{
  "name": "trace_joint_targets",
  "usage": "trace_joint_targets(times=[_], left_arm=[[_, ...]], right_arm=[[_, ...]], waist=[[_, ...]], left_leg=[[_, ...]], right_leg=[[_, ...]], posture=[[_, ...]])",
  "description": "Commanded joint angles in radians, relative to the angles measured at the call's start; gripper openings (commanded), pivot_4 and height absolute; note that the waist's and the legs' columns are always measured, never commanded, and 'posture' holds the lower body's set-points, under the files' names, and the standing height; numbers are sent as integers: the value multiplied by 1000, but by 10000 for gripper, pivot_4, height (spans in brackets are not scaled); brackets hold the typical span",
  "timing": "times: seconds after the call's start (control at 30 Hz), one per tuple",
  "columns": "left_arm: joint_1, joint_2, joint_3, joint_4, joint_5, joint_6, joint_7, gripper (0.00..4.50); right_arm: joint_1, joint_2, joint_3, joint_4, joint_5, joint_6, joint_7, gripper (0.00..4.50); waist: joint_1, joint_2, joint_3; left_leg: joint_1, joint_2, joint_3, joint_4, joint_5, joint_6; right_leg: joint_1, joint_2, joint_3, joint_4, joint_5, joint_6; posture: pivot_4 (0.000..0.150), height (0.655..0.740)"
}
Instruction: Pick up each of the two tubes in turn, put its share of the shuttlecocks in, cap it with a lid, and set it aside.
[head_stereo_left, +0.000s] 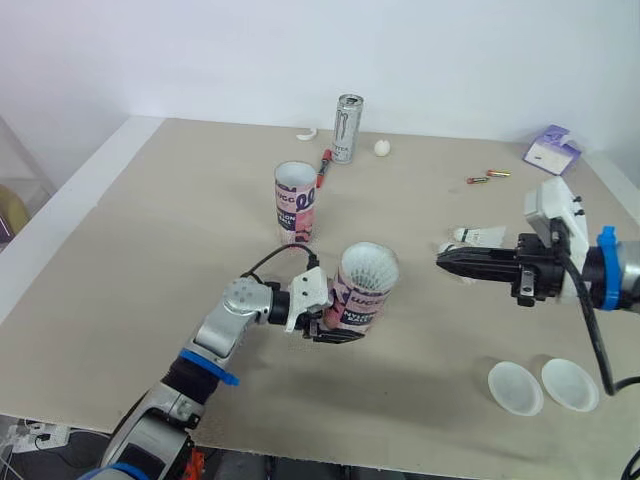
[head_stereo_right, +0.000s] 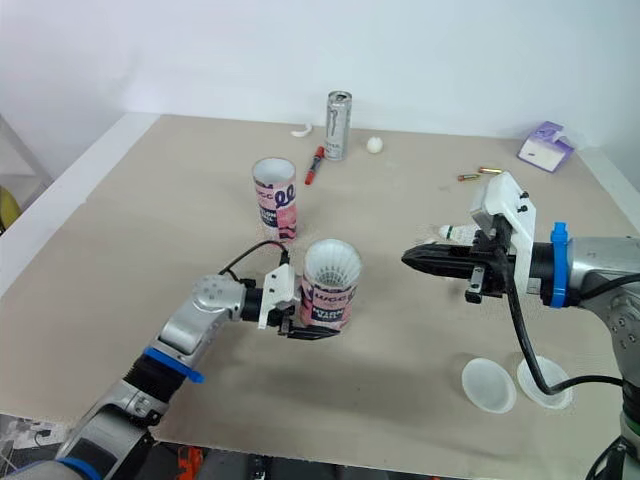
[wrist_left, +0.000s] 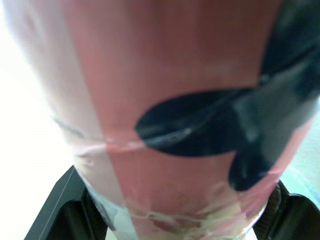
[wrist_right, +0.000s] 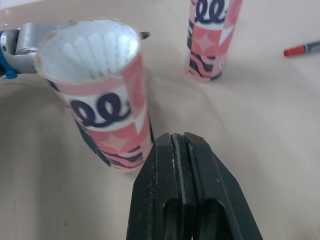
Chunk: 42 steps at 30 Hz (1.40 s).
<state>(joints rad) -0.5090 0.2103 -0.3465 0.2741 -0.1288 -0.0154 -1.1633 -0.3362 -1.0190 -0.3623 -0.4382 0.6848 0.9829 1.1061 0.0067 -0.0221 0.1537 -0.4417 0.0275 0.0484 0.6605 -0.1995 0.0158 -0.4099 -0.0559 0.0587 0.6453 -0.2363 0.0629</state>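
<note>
**Tube #1 loaded and held, right claw shut and empty**

The first tube (head_stereo_left: 362, 290) is clamped low on its body between the two black fingers of the left gripper (head_stereo_left: 335, 330), which are spread just enough to take its width. It is tipped a little, with the open mouth leaning toward the right gripper (head_stereo_left: 445, 260). Whether its base is touching the table (head_stereo_left: 150, 250) can't be told.

A pink wrap is seen on the tube, with a white band, dark blue loopy lettering and black shapes further down. White feathers are seen right up at the rim, and ribbed white skirts line the inside in the right wrist view. No lid is fitted.

The right gripper's fingers are pressed together with nothing held between them. Its tips are pointed at the held tube, a short gap away.

The second tube (head_stereo_left: 295, 203), same print, is stood upright beyond the left gripper, well apart from it, and is uncapped.

Two loose shuttlecocks are lying just behind the right gripper. Two white lids (head_stereo_left: 515, 388) (head_stereo_left: 570, 384) are laid flat side by side near the table edge, on the near side of the right gripper.
</note>
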Motion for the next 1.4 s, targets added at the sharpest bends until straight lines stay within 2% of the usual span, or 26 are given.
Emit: trace_joint_targets(times=[0.03,0.23,0.4,0.43,0.5,0.63,0.67,0.7,0.73,0.77,0.8,1.33,1.4], left_arm=[[1,-25,15,48,-26,-70,-1,29969],[-4,-25,0,138,-6,-104,-19,29969],[-7,-23,-3,145,-12,-83,-40,29969],[-8,-21,-5,148,-14,-76,-50,29969],[-10,-19,-8,153,-13,-73,-62,29969],[-15,-18,-10,159,-6,-82,-68,29969],[-16,-18,-12,159,-4,-83,-69,29969],[-17,-18,-12,159,-3,-84,-70,29969],[-17,-18,-13,160,-3,-85,-72,29969],[-17,-18,-12,161,-5,-86,-75,29969],[-15,-19,-11,161,-9,-83,-79,29969],[4,-10,-22,150,-7,-87,-95,29969],[4,-9,-23,150,-5,-90,-95,29969]], right_arm=[[23,-34,-51,-15,33,-4,-4,2115],[139,-67,-94,5,32,-12,8,2115],[278,-145,-105,48,-57,-80,59,2115],[345,-178,-107,66,-108,-118,85,5773],[445,-219,-113,95,-180,-173,119,8960],[531,-238,-117,125,-232,-226,135,26102],[538,-238,-114,130,-237,-227,134,27580],[546,-239,-110,136,-247,-234,134,32171],[558,-246,-98,147,-269,-252,134,34278],[566,-251,-88,155,-286,-264,135,41747],[567,-254,-77,163,-297,-272,133,44663],[502,-256,112,233,-404,-360,100,44663],[503,-254,119,236,-416,-374,98,39426]], waist=[[0,0,0],[0,0,0],[0,0,0],[1,1,-1],[2,1,-1],[1,1,-1],[0,2,-1],[0,2,-1],[0,2,-1],[0,1,-1],[0,1,-1],[0,2,-1],[0,2,-2]], left_leg=[[0,0,0,0,0,0],[0,-1,1,0,0,0],[1,-1,1,0,0,0],[2,-1,1,0,0,0],[2,-1,1,0,0,0],[3,-1,1,0,0,0],[3,-1,1,0,0,0],[3,-1,1,0,0,0],[3,-1,1,0,0,0],[4,-1,1,0,0,0],[4,-1,2,0,0,-1],[4,-1,1,0,0,-1],[3,-1,2,0,0,-1]], right_leg=[[0,0,1,0,0,0],[1,0,1,0,0,1],[2,0,1,0,0,1],[2,0,1,0,-1,1],[2,0,0,0,-1,2],[3,0,0,0,-3,4],[3,0,0,0,-3,5],[2,0,0,0,-4,7],[2,0,0,0,-4,7],[3,1,0,0,-4,7],[3,1,0,0,-4,7],[3,1,1,0,-6,8],[3,1,1,0,-6,8]], posture=[[1500,7400],[1500,7400],[1500,7400],[1500,7400],[1500,7400],[1500,7400],[1500,7400],[1500,7400],[1500,7400],[1500,7400],[1500,7400],[1500,7400],[1500,7400]])
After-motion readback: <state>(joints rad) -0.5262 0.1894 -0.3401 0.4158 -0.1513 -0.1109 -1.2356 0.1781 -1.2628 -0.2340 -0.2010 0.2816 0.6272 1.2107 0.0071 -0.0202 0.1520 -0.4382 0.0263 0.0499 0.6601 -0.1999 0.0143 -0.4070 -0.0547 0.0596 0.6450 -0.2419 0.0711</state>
